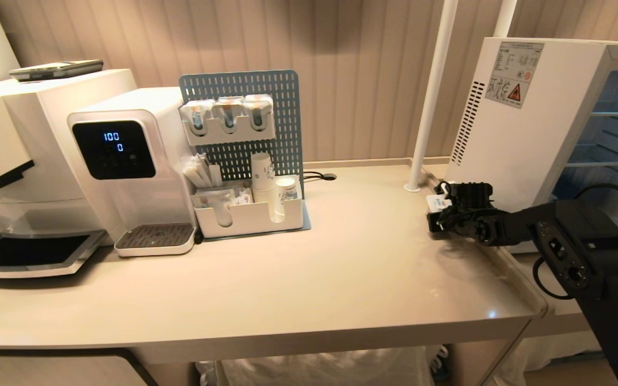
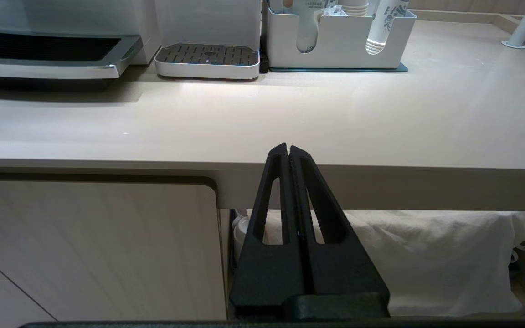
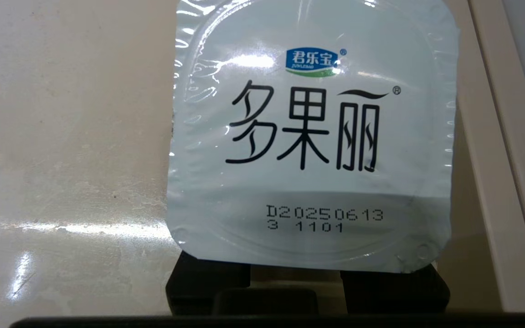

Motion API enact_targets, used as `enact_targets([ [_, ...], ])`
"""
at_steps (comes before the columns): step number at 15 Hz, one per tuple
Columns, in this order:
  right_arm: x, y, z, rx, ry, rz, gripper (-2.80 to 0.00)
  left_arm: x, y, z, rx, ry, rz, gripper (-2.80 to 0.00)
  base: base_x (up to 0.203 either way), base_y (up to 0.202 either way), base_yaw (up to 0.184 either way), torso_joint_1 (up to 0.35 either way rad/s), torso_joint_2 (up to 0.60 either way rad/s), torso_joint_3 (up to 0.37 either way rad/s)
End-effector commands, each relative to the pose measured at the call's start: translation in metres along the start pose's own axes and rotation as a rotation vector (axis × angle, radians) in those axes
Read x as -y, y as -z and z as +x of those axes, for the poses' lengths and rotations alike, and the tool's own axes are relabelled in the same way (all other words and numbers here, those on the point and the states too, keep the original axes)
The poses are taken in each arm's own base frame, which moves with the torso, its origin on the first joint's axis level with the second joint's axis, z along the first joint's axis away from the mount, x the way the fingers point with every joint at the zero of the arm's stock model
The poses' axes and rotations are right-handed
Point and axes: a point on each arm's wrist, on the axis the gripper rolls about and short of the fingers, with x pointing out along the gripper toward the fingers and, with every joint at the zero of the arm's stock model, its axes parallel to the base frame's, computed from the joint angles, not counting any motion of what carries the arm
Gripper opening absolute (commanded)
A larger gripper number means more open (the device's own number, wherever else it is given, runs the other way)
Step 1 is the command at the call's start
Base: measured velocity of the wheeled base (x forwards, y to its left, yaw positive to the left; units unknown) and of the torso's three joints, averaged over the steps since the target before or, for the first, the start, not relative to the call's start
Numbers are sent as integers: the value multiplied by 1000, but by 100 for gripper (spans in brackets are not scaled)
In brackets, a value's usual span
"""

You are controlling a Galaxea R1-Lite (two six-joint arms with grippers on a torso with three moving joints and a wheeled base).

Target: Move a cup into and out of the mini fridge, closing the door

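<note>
My right gripper point(image 1: 435, 213) is shut on the cup point(image 1: 438, 202), a small white tub, just above the counter point(image 1: 341, 268) beside the mini fridge's point(image 1: 523, 128) vented left side. In the right wrist view the cup's pale foil lid point(image 3: 312, 136) carries black characters and a blue logo, and it hides all but the black fingers' point(image 3: 208, 284) bases. Wire shelves point(image 1: 609, 139) show at the fridge's front. I cannot tell how the door stands. My left gripper point(image 2: 288, 149) is shut and empty, parked below the counter's front edge.
A white pole point(image 1: 429, 107) stands on the counter just left of the fridge. A water dispenser point(image 1: 126, 161), a coffee machine point(image 1: 19, 161) and a pegboard organiser with stacked paper cups point(image 1: 250, 209) line the back left. A white bag point(image 2: 426, 259) sits under the counter.
</note>
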Motion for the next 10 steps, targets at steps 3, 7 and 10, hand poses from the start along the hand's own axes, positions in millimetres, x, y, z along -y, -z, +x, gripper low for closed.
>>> enact_targets([
  [3, -8, 4, 3, -22, 27, -14, 0, 0, 1, 0, -4, -1, -1, -280, 0, 0, 0, 0, 0, 0],
  [7, -11, 3, 0, -27, 21, -7, 0, 0, 1, 0, -4, -1, -1, -280, 0, 0, 0, 0, 0, 0],
  [10, -11, 5, -13, -63, 12, -7, 0, 0, 1, 0, -4, -1, -1, -280, 0, 0, 0, 0, 0, 0],
])
